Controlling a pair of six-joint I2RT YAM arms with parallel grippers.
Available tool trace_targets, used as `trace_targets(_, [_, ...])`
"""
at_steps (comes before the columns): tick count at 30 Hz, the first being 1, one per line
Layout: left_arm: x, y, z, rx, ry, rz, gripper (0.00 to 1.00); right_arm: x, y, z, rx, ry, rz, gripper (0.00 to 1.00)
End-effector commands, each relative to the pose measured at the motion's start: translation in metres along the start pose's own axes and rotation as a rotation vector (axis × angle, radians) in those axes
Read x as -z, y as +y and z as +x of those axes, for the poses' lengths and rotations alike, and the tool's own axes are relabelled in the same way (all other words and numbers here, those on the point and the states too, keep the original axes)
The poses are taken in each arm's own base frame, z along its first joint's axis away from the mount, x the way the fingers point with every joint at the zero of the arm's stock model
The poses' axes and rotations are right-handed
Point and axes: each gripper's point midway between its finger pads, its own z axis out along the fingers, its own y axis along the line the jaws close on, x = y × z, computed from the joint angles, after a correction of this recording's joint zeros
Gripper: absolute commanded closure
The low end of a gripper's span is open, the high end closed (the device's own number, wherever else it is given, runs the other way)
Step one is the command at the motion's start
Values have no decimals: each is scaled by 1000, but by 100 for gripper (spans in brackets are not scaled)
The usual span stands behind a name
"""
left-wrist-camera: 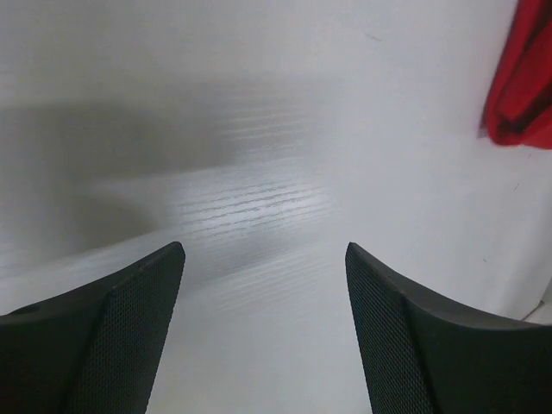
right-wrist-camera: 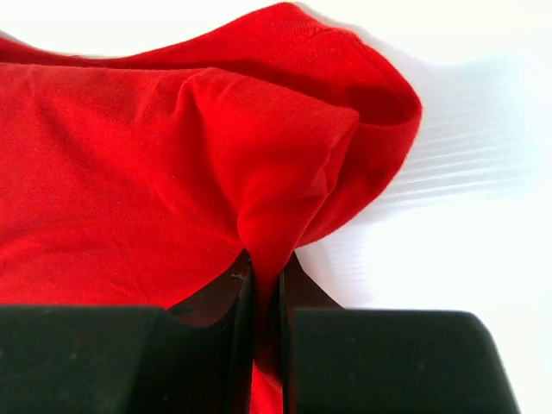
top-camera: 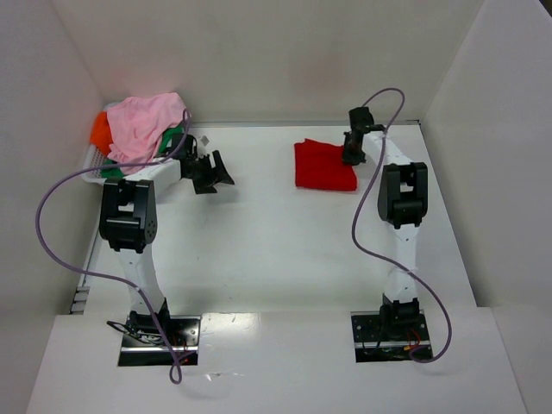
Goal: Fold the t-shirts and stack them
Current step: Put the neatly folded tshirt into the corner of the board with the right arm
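A folded red t-shirt (top-camera: 323, 165) lies on the white table at the back right. My right gripper (top-camera: 353, 155) sits at its right edge, shut on a pinched fold of the red t-shirt (right-wrist-camera: 285, 198). A heap of shirts sits at the back left: a pink t-shirt (top-camera: 147, 123) on top, an orange one (top-camera: 100, 131) and a green one (top-camera: 172, 138) under it. My left gripper (top-camera: 216, 172) hangs open just right of that heap, nothing between its fingers (left-wrist-camera: 121, 336); an edge of the red t-shirt (left-wrist-camera: 522, 86) shows far off.
The heap rests in a white basket (top-camera: 93, 159) against the left wall. White walls close the table on the left, back and right. A purple cable (top-camera: 52, 207) loops off each arm.
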Motion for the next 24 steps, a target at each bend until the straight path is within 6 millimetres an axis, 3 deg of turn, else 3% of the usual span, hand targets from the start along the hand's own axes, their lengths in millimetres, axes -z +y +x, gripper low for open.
trace_targets(1, [28,-19,-28,-101,-86,-2,17,2,-69,-25,31,-25,192,98])
trace_targets(4, [32,-13,-29,-112,-77,-24,17,13,-122,-52,36,-74,347,95])
trace_targets(7, [37,-14,-37,-111,-92,-24,17,25,-158,-79,37,-127,420,92])
trace_targets(14, [38,-10,-41,-85,-69,-14,17,53,-238,-106,58,-190,659,89])
trace_targets(17, [40,-10,-39,-74,-58,-1,17,65,-263,-112,49,-204,730,85])
trace_targets(22, [37,-9,-35,-56,-39,3,17,81,-286,-122,26,-236,822,81])
trace_targets(24, [38,-10,-34,-47,-35,12,17,78,-286,-123,15,-241,821,58])
